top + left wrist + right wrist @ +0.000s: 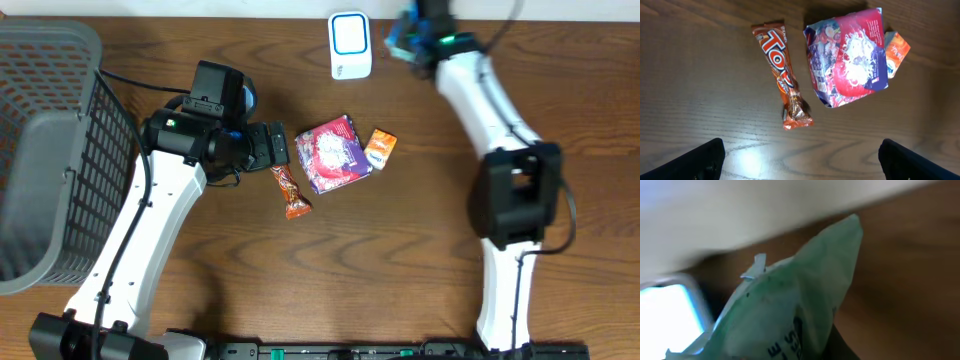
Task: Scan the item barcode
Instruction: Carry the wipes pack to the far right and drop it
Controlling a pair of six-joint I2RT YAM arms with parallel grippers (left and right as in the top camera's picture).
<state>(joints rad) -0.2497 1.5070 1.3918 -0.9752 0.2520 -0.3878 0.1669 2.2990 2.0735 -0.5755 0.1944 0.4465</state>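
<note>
My right gripper [415,38] is at the table's far edge, shut on a pale green and blue packet [399,40], just right of the white scanner [350,45]. In the right wrist view the packet [790,305] takes up the lower middle of the frame, with dark print on it and the scanner's bright face [665,315] at the left. My left gripper [270,146] stands open above the wood with nothing between its fingers [700,161]. An orange candy bar [782,75], a pink and purple packet [850,60] and a small orange packet [896,50] lie just beyond it.
A grey mesh basket [50,150] fills the left side of the table. The candy bar [290,192], the pink and purple packet [333,152] and the small orange packet [380,148] lie in a cluster at mid-table.
</note>
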